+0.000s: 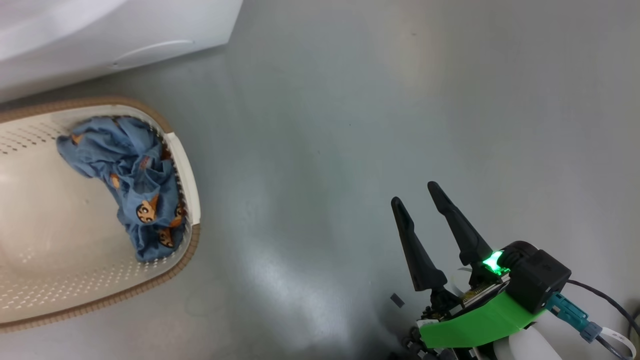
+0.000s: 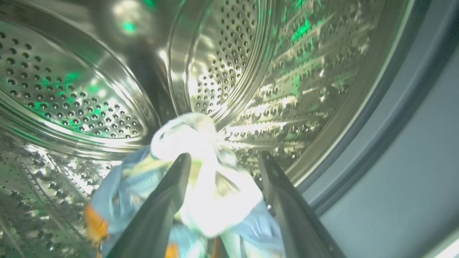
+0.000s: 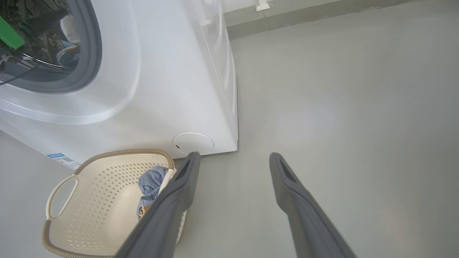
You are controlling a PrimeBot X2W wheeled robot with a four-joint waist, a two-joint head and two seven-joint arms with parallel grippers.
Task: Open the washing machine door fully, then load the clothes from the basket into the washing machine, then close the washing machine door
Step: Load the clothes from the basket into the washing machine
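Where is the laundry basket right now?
In the head view the basket sits on the floor at the left, just in front of the white washing machine, with the blue printed clothes bunched against its right-hand wall.

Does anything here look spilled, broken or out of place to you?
Nothing spilled or damaged. A blue printed garment lies bunched against the basket's wall; a white-and-blue bundle sits in the drum between the left gripper's open fingers. One tiny dark scrap lies on the floor.
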